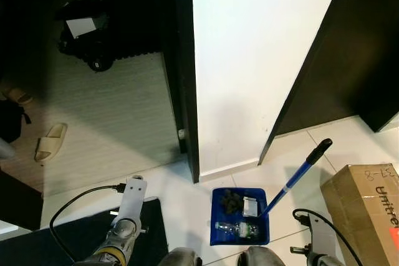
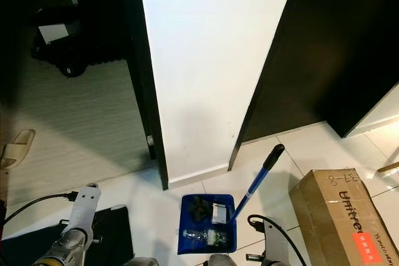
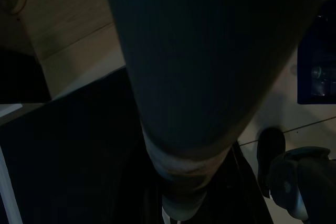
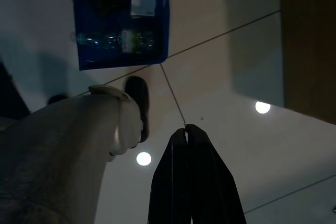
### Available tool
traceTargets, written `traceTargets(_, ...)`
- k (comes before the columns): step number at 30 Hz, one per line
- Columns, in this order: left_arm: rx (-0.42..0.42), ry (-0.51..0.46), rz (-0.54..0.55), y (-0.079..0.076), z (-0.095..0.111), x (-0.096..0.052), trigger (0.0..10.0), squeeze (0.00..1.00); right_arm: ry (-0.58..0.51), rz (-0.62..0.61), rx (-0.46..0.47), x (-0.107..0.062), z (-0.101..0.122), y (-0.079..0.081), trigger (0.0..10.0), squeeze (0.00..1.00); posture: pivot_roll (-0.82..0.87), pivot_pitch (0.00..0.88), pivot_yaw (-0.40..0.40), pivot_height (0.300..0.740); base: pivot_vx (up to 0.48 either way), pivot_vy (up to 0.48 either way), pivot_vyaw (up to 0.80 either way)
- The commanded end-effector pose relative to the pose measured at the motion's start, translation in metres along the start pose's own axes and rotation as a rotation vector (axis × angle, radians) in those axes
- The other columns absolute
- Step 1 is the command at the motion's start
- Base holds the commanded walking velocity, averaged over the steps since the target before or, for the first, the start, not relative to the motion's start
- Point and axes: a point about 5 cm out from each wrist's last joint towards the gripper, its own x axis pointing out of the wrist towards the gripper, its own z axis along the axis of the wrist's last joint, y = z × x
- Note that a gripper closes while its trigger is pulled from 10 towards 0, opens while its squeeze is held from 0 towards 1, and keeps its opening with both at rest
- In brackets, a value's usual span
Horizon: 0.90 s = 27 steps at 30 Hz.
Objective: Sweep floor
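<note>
**Dustpan loaded, both arms hanging at the robot's sides**

Robot stands on white tile floor (image 1: 187, 197), arms down. Right gripper (image 4: 187, 129) points at the floor beside its right leg; in the right wrist view the two black fingers are pressed together with nothing between them. Left arm (image 1: 128, 216) hangs idle on the other side, above a black mat (image 1: 81, 235); whether its fingers are open or closed cannot be told, the left wrist view being dark and mostly blocked by the leg.

Just ahead of the feet: blue dustpan (image 1: 240, 216) flat on the tile, carrying a clear plastic bottle (image 1: 237, 229), a dark clump of debris (image 1: 230, 200) and a small white packet (image 1: 250, 206). Its long blue handle (image 1: 293, 182) rises from the pan's right edge and slants up, forward and to the right, ending in a black grip (image 1: 319, 149).

Key relation: the handle leans toward the robot's right, so the right gripper is the nearer one; judged, it would have to lift and open to take the shaft across its long axis.

Right of the handle, cardboard box (image 1: 365, 207). Beyond the pan, white wall (image 1: 249, 60) between dark door frames. Further left, a wood-look floor with a beige slipper (image 1: 50, 142) and dark gear in shadow.
</note>
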Motion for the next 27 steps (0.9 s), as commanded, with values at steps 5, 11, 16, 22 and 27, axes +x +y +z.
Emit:
traceTargets(5,0.025,0.038,0.02,0.006,-0.008,-0.001,10.0,0.0,-0.012,0.029,0.037,0.0,0.0,0.002,0.0,0.0,0.05,0.0,-0.007,0.74,0.0,0.0,0.0)
traceTargets(11,0.026,0.038,0.019,0.006,-0.009,-0.001,10.0,0.0,0.001,-0.019,-0.005,0.0,-0.001,-0.002,6.2,0.0,0.05,0.0,-0.007,0.74,0.0,0.0,0.0)
traceTargets(16,0.03,0.038,0.017,0.005,-0.008,-0.001,10.0,0.0,-0.004,0.002,0.003,0.0,0.0,-0.002,0.0,0.0,0.04,0.0,-0.006,0.74,0.0,0.0,0.0)
traceTargets(22,0.036,0.035,0.013,0.003,-0.008,-0.001,10.0,0.0,-0.014,0.031,-0.002,0.001,0.004,0.006,0.0,0.0,0.04,0.0,-0.004,0.74,0.0,0.0,0.0)
traceTargets(27,0.04,0.035,0.01,0.002,-0.008,-0.001,10.0,0.0,-0.003,0.022,-0.013,0.002,0.004,0.014,10.0,0.0,0.04,0.0,-0.004,0.74,0.0,0.0,0.0)
